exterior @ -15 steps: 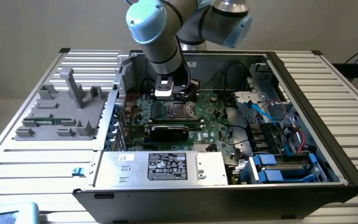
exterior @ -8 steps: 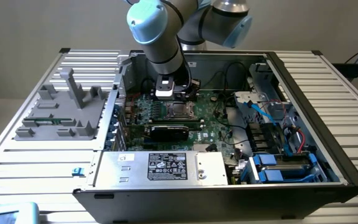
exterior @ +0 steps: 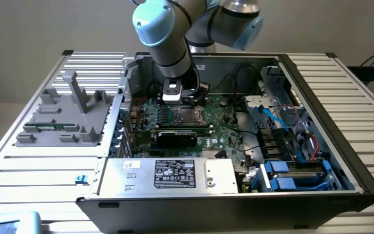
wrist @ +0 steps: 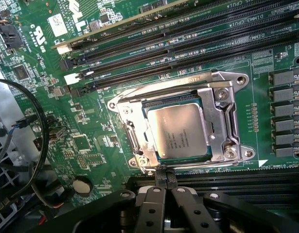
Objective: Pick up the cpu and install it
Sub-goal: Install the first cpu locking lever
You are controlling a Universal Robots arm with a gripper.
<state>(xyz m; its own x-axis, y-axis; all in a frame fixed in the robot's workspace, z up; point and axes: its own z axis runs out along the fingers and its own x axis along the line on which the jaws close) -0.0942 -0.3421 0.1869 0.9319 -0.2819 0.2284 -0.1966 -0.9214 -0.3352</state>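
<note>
The cpu [wrist: 181,131], a silvery-grey square chip with a thin green rim, lies flat inside the metal-framed socket [wrist: 222,119] on the green motherboard [wrist: 91,121]. In the exterior view the cpu [exterior: 187,115] sits in the middle of the open computer case, just below my gripper [exterior: 176,100]. In the wrist view my gripper [wrist: 166,175] hovers at the socket's edge beside the chip. Its two black fingers [wrist: 171,180] are pressed together with nothing between them. Neither finger touches the cpu.
Black memory slots [wrist: 188,46] run along both sides of the socket. A black cable [wrist: 40,126] loops near the case wall. In the case are a power supply [exterior: 174,175], a black card [exterior: 177,136] and blue drive bays [exterior: 291,178]. A grey fixture [exterior: 66,114] stands on the exterior view's left.
</note>
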